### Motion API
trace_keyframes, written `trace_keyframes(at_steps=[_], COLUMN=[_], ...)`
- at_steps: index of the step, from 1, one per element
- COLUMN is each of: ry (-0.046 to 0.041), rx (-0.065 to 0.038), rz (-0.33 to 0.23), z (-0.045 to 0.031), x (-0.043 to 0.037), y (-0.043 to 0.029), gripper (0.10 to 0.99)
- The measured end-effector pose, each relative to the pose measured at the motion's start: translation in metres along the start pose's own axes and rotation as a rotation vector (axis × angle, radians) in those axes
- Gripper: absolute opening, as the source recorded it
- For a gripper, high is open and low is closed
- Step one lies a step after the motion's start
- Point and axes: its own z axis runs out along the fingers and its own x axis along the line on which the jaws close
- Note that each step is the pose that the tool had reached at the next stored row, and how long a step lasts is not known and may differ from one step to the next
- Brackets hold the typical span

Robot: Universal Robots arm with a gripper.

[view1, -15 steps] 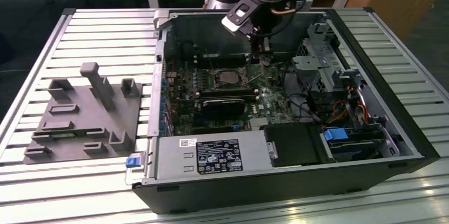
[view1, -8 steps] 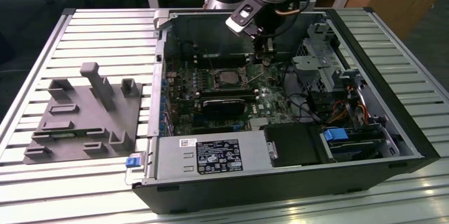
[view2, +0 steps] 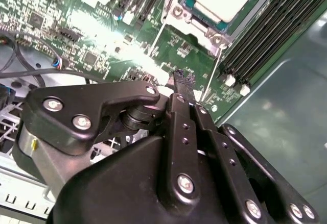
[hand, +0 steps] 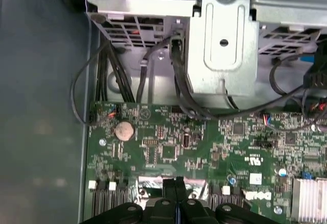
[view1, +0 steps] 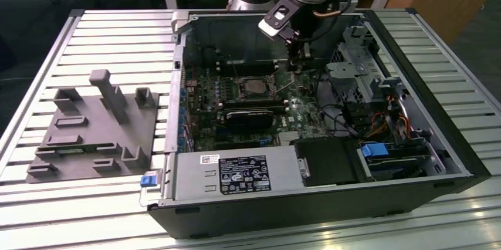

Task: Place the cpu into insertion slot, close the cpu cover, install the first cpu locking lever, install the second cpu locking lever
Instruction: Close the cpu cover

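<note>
- My end effector (view1: 297, 69) reaches down into the open case (view1: 313, 212), which lies on the slatted bench (view1: 109, 33).
- End effector state: narrow. In both wrist views the two fingers (hand: 171, 185) are pressed together, with nothing held between them.
- The cpu (view1: 252, 87) sits in the socket on the board (view1: 202, 93), silvery top up. It also appears in the second wrist view, ahead of my fingertips.
- The cover (view2: 196, 30) lies as a flat metal frame around the cpu.
- Two thin levers (view2: 157, 38) run from the socket corners toward my fingertips. I cannot tell whether they are latched.
- In the exterior view, my fingertips hang over the board near the socket, on the exterior view's right of it and apart from the cpu.
- In the first wrist view, a coin battery (hand: 123, 128) and black cables (hand: 181, 89) lie beyond my fingertips.
- A grey fixture (view1: 94, 129) rests on the bench, on the exterior view's left of the case.
</note>
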Motion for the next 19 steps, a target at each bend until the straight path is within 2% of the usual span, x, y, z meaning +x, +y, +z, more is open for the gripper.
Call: trace_keyframes(at_steps=[8,19], ry=[0.0001,-0.0001], rx=[0.0,0.0], rz=[0.0,0.0], z=[0.0011,0.0036], x=[0.0022,0.0042], y=[0.0136,0.0235], gripper=[0.118,0.118])
